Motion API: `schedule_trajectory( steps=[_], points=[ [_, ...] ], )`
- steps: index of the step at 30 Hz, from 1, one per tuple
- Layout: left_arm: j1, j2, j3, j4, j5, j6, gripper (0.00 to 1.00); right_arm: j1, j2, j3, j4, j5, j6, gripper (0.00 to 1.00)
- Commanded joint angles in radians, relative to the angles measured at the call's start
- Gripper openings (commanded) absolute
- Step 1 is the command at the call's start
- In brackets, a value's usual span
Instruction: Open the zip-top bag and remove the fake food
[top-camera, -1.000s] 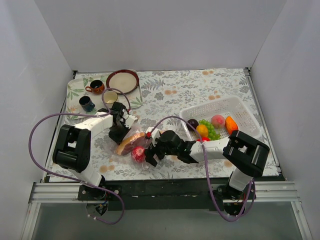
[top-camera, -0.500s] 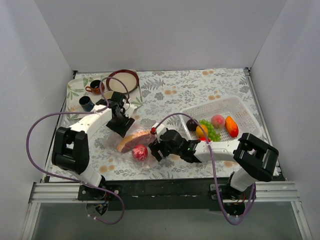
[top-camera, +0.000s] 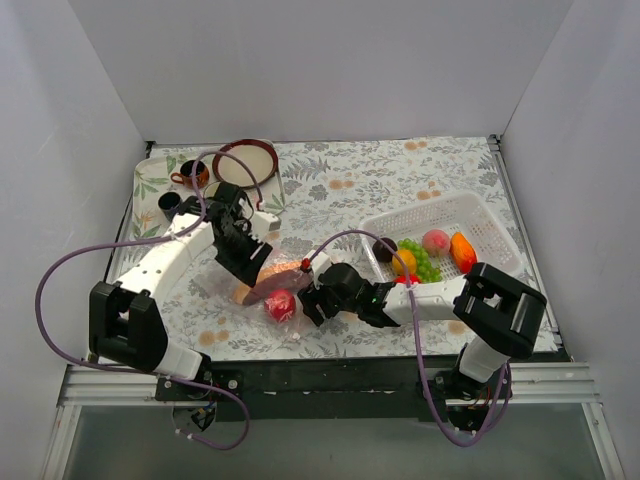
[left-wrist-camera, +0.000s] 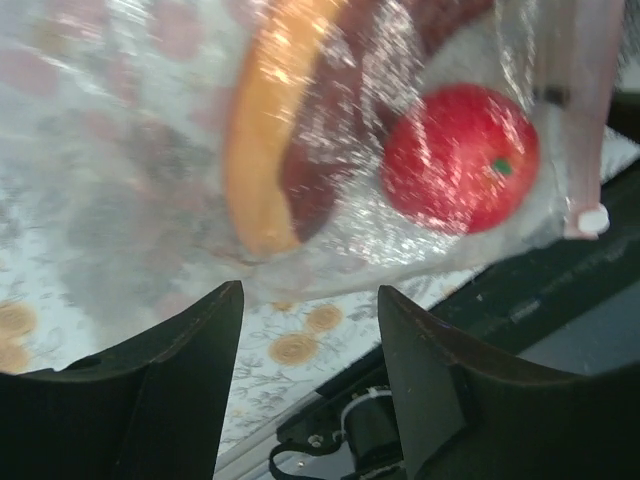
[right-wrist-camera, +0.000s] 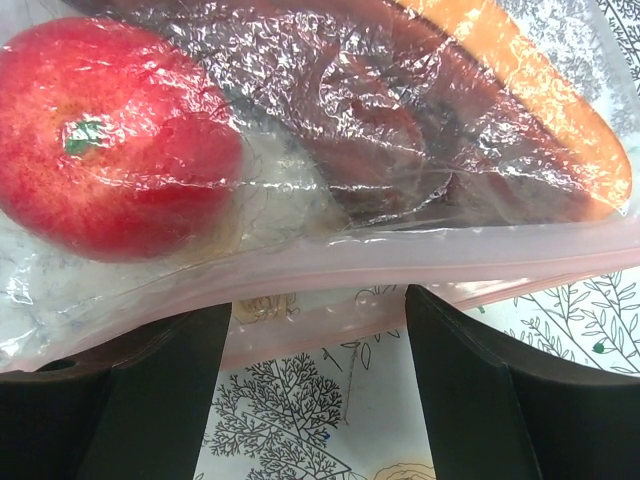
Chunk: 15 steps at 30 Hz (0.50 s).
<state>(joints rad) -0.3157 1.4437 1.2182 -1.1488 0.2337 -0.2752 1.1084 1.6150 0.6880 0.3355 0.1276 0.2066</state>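
Observation:
The zip-top bag (top-camera: 243, 296) lies flat on the flowered cloth at front centre. Inside it are a red tomato (top-camera: 279, 305) (left-wrist-camera: 460, 160) (right-wrist-camera: 110, 150) and a brown-and-orange long piece (top-camera: 262, 282) (left-wrist-camera: 290, 130) (right-wrist-camera: 450, 110). My left gripper (top-camera: 250, 267) (left-wrist-camera: 310, 290) hovers open over the bag's far side, with nothing between its fingers. My right gripper (top-camera: 308, 295) (right-wrist-camera: 318, 298) is open at the bag's right edge. The pink zip strip (right-wrist-camera: 400, 255) runs across just at its fingertips, one lip lying between them. More fake food (top-camera: 420, 258) sits in the white basket (top-camera: 440, 205).
A tray (top-camera: 150, 182) at back left carries a brown-rimmed plate (top-camera: 247, 160), a brown cup (top-camera: 190, 175) and a dark cup (top-camera: 168, 200). The black front rail (top-camera: 320, 375) runs just below the bag. White walls close in both sides.
My left gripper opened from shut, lifted off the bag's far side, then kept rising above the bag. The right gripper's jaws narrowed a little at the zip strip.

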Motion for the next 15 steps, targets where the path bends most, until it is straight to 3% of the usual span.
schedule_trajectory(
  steps=[1, 10, 15],
  points=[
    [-0.042, -0.023, -0.112, -0.023, 0.147, 0.054, 0.51, 0.002, 0.009, 0.007, 0.048, 0.006, 0.007, 0.78],
    [-0.187, -0.003, -0.298, 0.164, 0.110, 0.019, 0.37, 0.002, -0.016, -0.031, 0.115, -0.006, -0.002, 0.76],
    [-0.203, 0.058, -0.322, 0.245, 0.116, -0.012, 0.32, 0.008, -0.110, -0.140, 0.293, -0.172, -0.056, 0.80]
  ],
)
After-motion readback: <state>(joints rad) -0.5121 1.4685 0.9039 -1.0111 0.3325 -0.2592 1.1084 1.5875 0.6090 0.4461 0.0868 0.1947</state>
